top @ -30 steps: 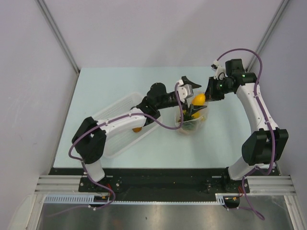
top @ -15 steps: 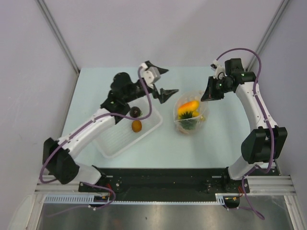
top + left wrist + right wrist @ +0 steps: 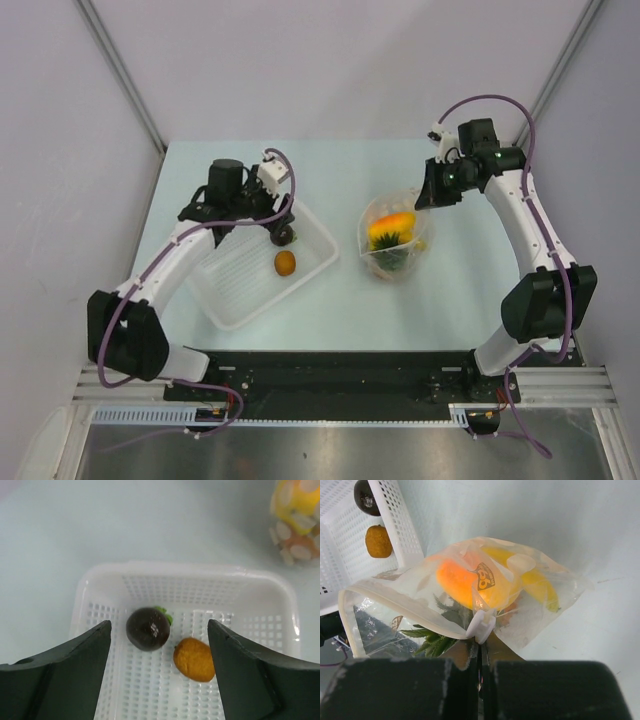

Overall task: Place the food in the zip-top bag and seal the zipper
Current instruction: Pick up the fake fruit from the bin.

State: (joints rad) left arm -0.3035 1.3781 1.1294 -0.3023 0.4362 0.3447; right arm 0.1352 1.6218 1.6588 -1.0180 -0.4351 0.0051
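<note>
The clear dotted zip-top bag (image 3: 395, 238) stands open on the table and holds the orange pineapple (image 3: 467, 585) with its green crown (image 3: 435, 636) and the yellow banana (image 3: 536, 582). My right gripper (image 3: 481, 652) is shut on the bag's edge just below the white zipper slider (image 3: 481, 625); it shows in the top view (image 3: 428, 197) at the bag's far right. My left gripper (image 3: 159, 626) is open and empty above the white basket (image 3: 260, 587), its jaws on either side of the dark brown fruit (image 3: 148, 628) and the orange piece (image 3: 194, 659). It shows in the top view (image 3: 279, 222).
The basket (image 3: 235, 290) lies left of the bag, tilted diagonally, with the dark fruit (image 3: 285, 236) and the orange piece (image 3: 286, 262) inside. Grey walls close in the table's back and sides. Both arm bases stand at the near edge.
My left gripper let the orange pineapple go into the bag, opened, and swung left to hover over the basket. My right gripper kept its hold on the bag's edge.
</note>
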